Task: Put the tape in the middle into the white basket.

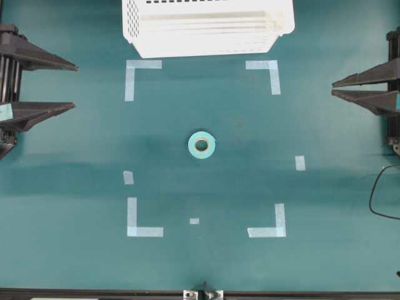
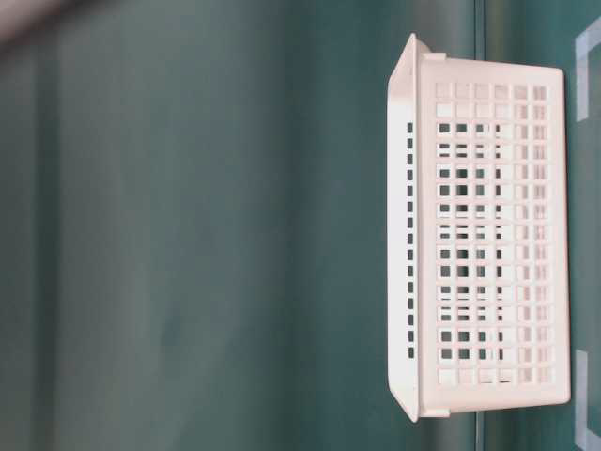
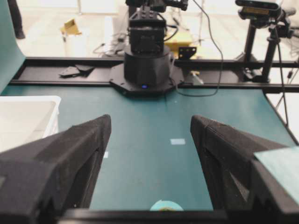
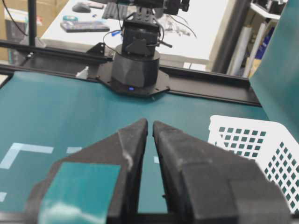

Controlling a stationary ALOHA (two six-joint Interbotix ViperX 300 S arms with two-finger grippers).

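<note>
One tape point(image 1: 202, 145) roll lies flat mid-surface point(image 1: 75, 250), inside four pale corner marks point(image 1: 140, 74). One white basket point(image 1: 206, 28) sits beyond. The left hand point(image 1: 74, 85) gapes empty; the right hand point(image 1: 334, 87) is nearly closed, empty.

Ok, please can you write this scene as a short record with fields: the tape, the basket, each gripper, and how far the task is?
tape: turquoise roll lying flat on the table, in the middle of the pale-blue corner marks
white basket: at the far edge of the table, apart from the tape
left gripper: at the left edge, open, holding nothing
right gripper: at the right edge, fingers nearly together, holding nothing
task state: tape not yet touched, not in the basket
</note>
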